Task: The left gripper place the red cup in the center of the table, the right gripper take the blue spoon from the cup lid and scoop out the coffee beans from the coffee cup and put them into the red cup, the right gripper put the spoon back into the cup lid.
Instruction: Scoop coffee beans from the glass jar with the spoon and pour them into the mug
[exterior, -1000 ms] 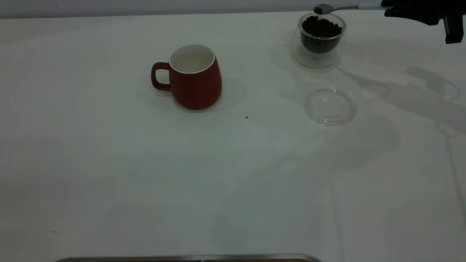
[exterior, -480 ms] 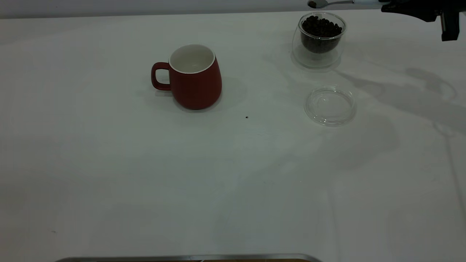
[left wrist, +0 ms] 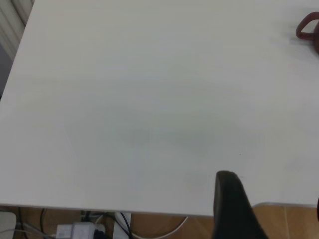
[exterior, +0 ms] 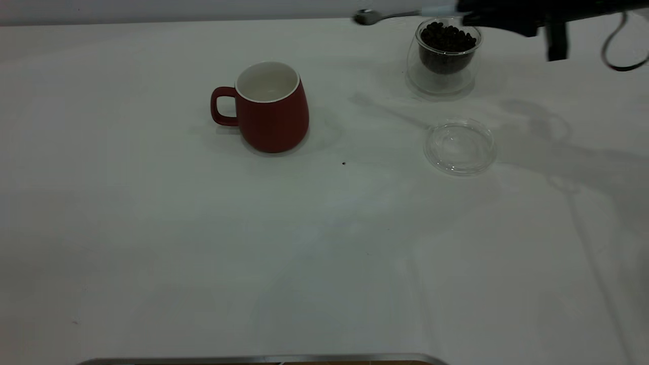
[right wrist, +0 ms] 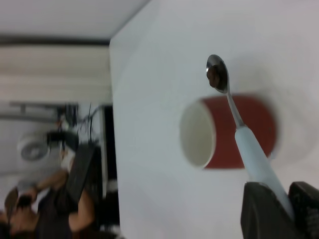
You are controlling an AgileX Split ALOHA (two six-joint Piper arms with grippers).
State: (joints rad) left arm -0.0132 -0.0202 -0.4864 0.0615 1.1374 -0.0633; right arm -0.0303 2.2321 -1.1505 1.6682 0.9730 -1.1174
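Right gripper (exterior: 464, 12) pinching blue spoon (exterior: 400, 14) level, keeping coffee beans (right wrist: 216, 77) aboard, short of red cup (exterior: 271, 109); left gripper (left wrist: 234, 209) parked, open.

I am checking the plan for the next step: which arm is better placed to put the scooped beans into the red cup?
The right. The right gripper already holds the blue spoon, carrying coffee beans, above the table between the coffee cup and the red cup. The left gripper sits far off at the table's edge.

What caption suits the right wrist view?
Black right gripper carries pale-handled metal spoon, a bean in its bowl, toward dark red mug.
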